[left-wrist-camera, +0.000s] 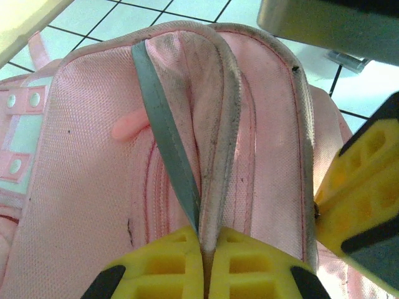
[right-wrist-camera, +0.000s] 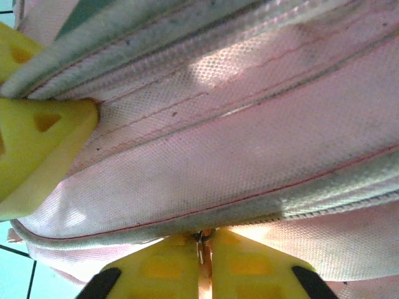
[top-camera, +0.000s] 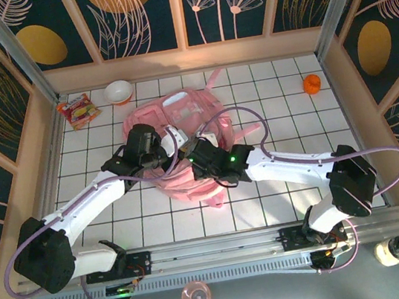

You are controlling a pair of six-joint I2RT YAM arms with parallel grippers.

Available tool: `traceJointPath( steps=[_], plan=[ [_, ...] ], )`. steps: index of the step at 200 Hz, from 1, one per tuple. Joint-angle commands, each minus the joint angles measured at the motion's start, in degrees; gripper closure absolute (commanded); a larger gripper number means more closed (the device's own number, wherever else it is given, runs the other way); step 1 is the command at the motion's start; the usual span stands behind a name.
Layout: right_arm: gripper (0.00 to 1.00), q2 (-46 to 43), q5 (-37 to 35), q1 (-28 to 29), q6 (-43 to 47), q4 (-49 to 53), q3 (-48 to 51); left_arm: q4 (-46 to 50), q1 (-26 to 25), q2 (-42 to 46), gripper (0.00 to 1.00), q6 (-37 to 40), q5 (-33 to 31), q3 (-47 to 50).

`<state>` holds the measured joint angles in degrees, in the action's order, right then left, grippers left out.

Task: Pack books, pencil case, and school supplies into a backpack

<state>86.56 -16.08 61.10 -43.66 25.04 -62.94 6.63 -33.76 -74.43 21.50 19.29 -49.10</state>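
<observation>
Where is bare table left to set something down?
Free: tiles between backpack and orange object; tiles left of it, nearer than snack packet and bowl. Crowded: centre, where left end effector and right end effector pinch it.

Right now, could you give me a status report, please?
Left gripper, jaws shut on backpack rim. Right gripper, jaws shut on its zip pull. Grippers crowd each other.

backpack [top-camera: 194, 113] — soft pink, grey-piped seams | lying on table [top-camera: 266, 94], centre | fabric bunched

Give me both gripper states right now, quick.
Left gripper: closed, pinching a fold of the backpack.
Right gripper: closed on the backpack, apparently at a zip pull.
</observation>
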Motion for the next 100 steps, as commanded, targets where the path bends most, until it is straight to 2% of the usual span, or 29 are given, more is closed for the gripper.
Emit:
traceJointPath(
  steps=[1, 24, 45, 62, 77, 100],
  plan=[
    [1.00, -1.97, -2.47, -1.90, -0.24, 0.91, 1.74, -2.18, 0.32, 1.41, 1.00, -0.07, 0.92, -2.22],
    [1.00, -4.44, 1.80, -2.68, 2.94, -1.63, 3.17, -2.15, 0.29, 1.40, 1.00, 0.29, -1.06, -1.57],
    [1.00, -6.78, 13.28, -4.95, 7.58, -7.81, 5.87, -1.61, 0.28, 2.66, 0.66, 0.11, 0.69, -1.40],
    [1.00, -8.02, 20.99, -7.24, 8.23, -10.70, 7.14, -0.18, 0.25, 5.50, 0.48, 2.02, 4.19, -0.16],
    [1.00, -8.60, 26.00, -9.59, 8.55, -11.71, 7.44, 1.20, 0.21, 9.33, 0.42, 4.46, 6.58, 2.25],
    [1.00, -8.55, 33.05, -12.43, 9.13, -12.73, 7.13, 2.88, -0.03, 15.78, 0.40, 8.73, 8.55, 6.73]
  ],
)
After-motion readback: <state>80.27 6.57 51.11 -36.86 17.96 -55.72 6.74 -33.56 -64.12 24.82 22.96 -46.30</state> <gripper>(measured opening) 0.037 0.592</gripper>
